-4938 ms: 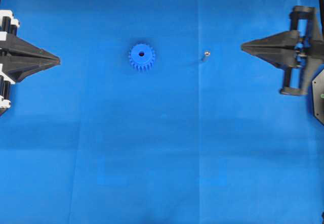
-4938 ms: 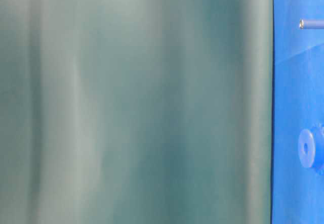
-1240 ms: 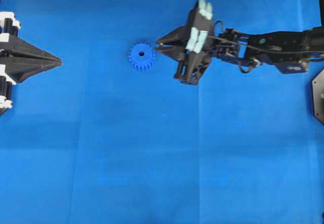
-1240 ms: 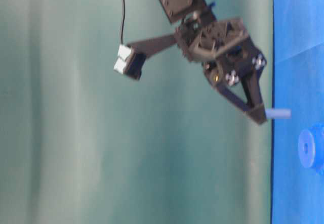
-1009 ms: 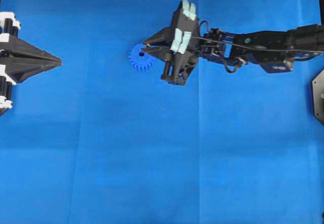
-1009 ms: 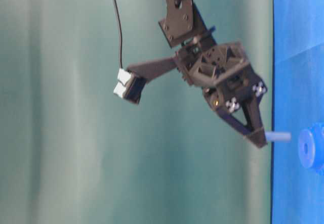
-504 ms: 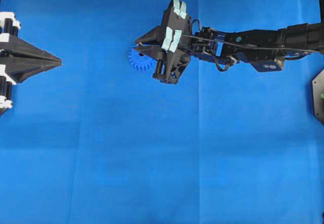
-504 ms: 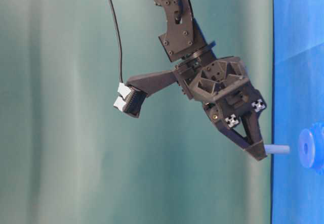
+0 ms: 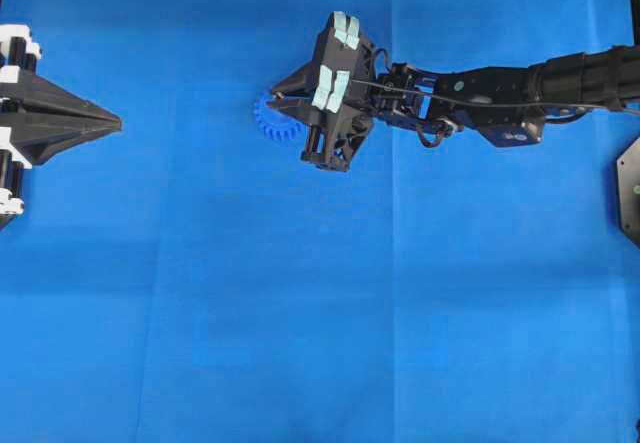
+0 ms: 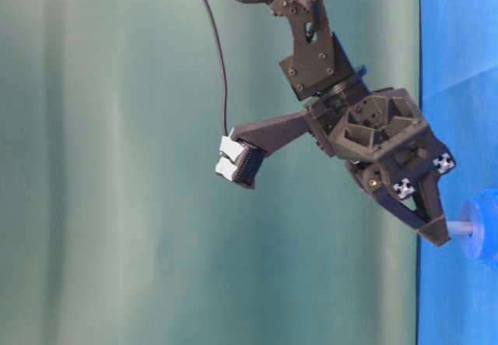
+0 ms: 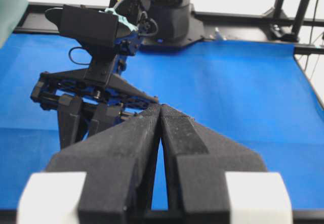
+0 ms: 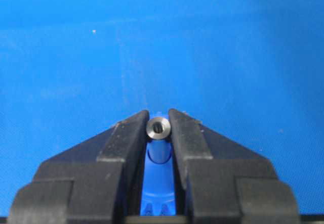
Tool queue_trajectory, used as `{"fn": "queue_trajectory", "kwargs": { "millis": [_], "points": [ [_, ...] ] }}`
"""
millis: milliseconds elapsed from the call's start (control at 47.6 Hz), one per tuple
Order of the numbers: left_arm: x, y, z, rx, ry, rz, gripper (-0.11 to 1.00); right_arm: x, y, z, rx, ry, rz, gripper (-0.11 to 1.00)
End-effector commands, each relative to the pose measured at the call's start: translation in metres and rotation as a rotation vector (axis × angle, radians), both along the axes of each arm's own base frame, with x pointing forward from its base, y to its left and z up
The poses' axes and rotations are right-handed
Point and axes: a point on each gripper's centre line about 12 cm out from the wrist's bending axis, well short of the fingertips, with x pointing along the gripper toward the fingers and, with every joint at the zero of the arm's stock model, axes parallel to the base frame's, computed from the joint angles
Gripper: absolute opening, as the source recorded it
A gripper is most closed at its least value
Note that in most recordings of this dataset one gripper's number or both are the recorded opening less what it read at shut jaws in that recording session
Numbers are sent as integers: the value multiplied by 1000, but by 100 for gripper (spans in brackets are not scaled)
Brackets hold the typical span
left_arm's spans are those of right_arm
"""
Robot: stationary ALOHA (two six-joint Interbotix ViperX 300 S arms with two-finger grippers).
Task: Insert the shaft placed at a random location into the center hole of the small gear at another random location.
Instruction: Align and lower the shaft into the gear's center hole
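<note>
Your left gripper (image 9: pixel 117 120) sits parked at 9 o'clock high above the tabletop (image 9: pixel 300 313), fingers pressed together w/ nothing between, well apart from the job. Moving right, the small gear (image 9: pixel 268 121) lies flat, mostly hidden under the right gripper (image 9: pixel 275 94), which is the nearer arm and has its fingers clenched on the shaft (image 12: pixel 158 128). In the table-level view the shaft (image 10: pixel 459 227) runs square to the gear face (image 10: pixel 476 229), tip touching the hub; whether it's entered the center hole can't be told. Push along that axis, prob. straight down.

Blk arms (image 9: pixel 500 88), white-capped left tool (image 9: pixel 110 120).
</note>
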Motion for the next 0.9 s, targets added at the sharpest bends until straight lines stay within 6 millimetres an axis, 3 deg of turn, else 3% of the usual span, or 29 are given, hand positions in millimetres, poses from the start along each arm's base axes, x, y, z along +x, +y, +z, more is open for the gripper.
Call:
{"fn": "queue_trajectory", "kwargs": {
  "millis": [0,883],
  "points": [
    [1,0,4,-1,-9,1,0,3,-4,12,-9,-40,-8,3],
    [1,0,2,1,5,1,0,4,-4,-7,-2,-3,-9,3]
  ]
}}
